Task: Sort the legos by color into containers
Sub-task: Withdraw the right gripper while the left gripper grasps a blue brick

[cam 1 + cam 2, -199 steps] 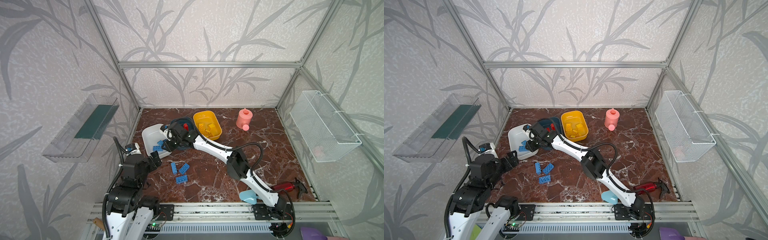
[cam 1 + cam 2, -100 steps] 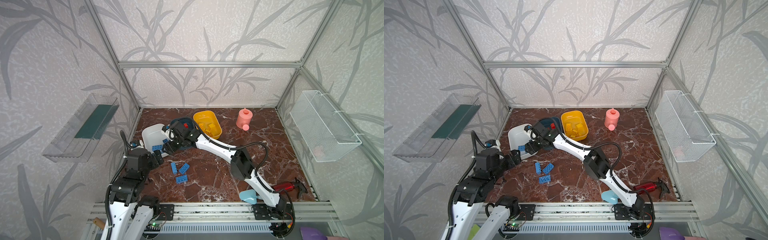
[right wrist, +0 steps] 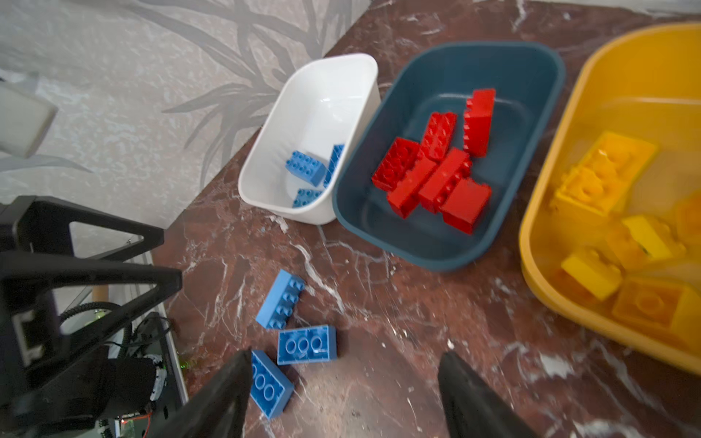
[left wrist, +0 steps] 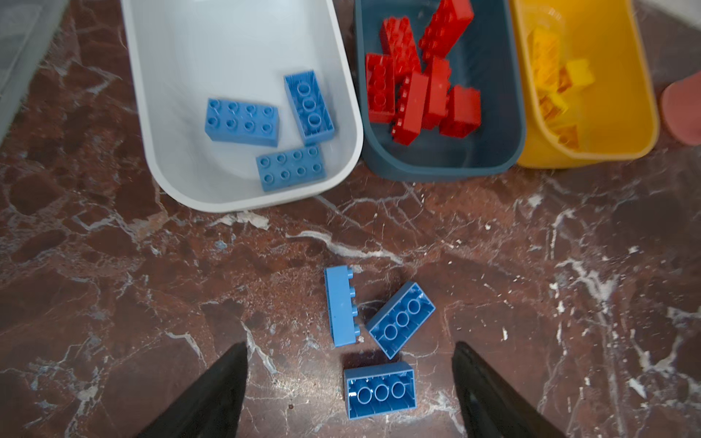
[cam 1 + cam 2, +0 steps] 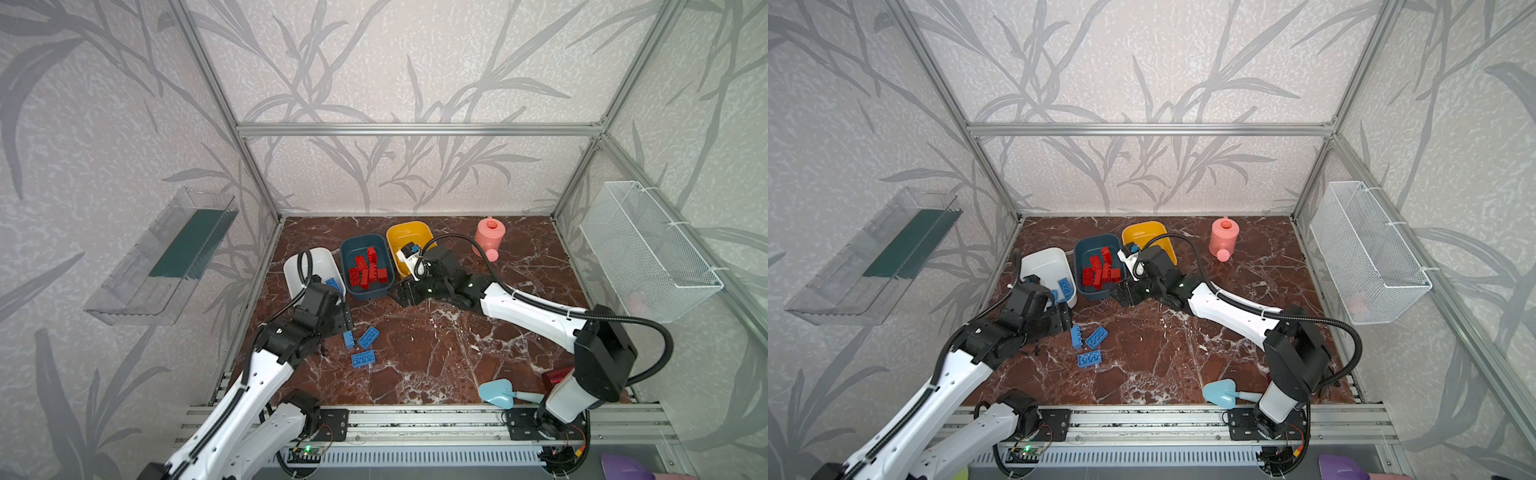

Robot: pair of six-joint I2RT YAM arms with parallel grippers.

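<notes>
Three tubs stand in a row at the back left: a white tub (image 5: 322, 257), a teal tub (image 5: 361, 238) and a yellow tub (image 5: 405, 227). The white tub (image 4: 227, 57) holds three blue legos (image 4: 242, 122). Red legos (image 4: 417, 87) fill the teal tub (image 4: 493, 94) and yellow legos (image 3: 607, 167) lie in the yellow tub (image 3: 626, 68). Three more blue legos (image 5: 363, 358) lie loose on the floor in front of the white tub. My left gripper (image 5: 347, 316) hangs open just left of them, and its jaws are empty. My right gripper (image 5: 409, 293) is open and empty in front of the teal and yellow tubs.
A pink watering can (image 5: 490, 237) stands at the back right. A light blue heart-shaped scoop (image 5: 496, 392) and a red tool (image 5: 557, 376) lie near the front right edge. A wire mesh basket (image 5: 648, 257) hangs on the right wall and a clear shelf (image 5: 166, 257) on the left wall.
My right gripper has moved right from the white tub while opening wider, and is now in front of the teal and yellow tubs. My left gripper has moved right and down towards the loose blue legos.
</notes>
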